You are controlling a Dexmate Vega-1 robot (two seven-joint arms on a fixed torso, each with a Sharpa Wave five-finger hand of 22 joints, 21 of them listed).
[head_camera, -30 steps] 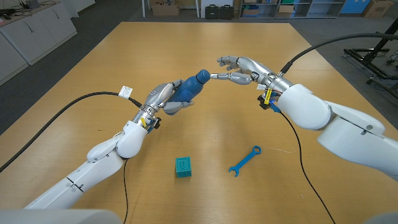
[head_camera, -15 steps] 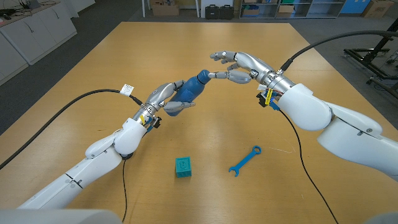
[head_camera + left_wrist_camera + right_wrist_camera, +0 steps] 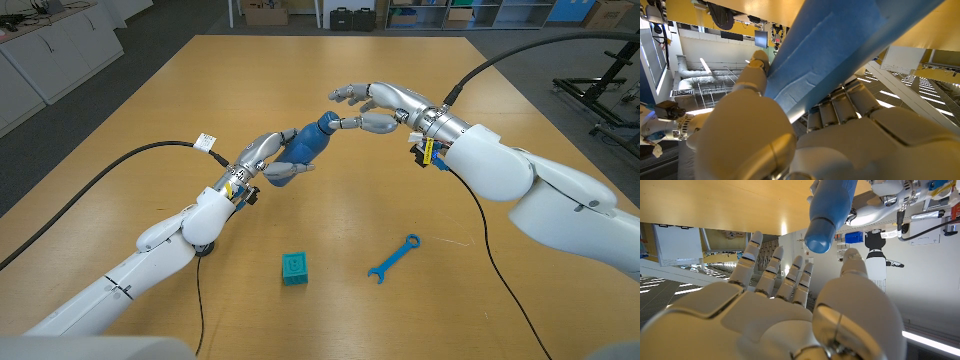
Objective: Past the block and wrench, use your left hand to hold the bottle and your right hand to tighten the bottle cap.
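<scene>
My left hand (image 3: 266,158) grips a blue bottle (image 3: 303,143) by its body and holds it tilted above the table, past the block and wrench. The cap end (image 3: 326,123) points toward my right hand (image 3: 378,105). That hand hovers at the cap with its fingers spread, the thumb tip beside the cap and the other fingers arched over it. In the right wrist view the bottle (image 3: 831,207) has its cap between the right hand's (image 3: 780,315) thumb and fingers, with gaps on both sides. The left wrist view has the bottle (image 3: 840,50) clamped in my left hand (image 3: 790,135).
A teal block (image 3: 294,269) and a blue wrench (image 3: 394,258) lie on the wooden table (image 3: 120,120) nearer its front edge, between my arms. Black cables trail from both forearms. Cabinets and boxes stand beyond the far edge.
My right hand has shifted a little toward the cap, its fingers reaching further over it. The left hand and bottle have barely moved.
</scene>
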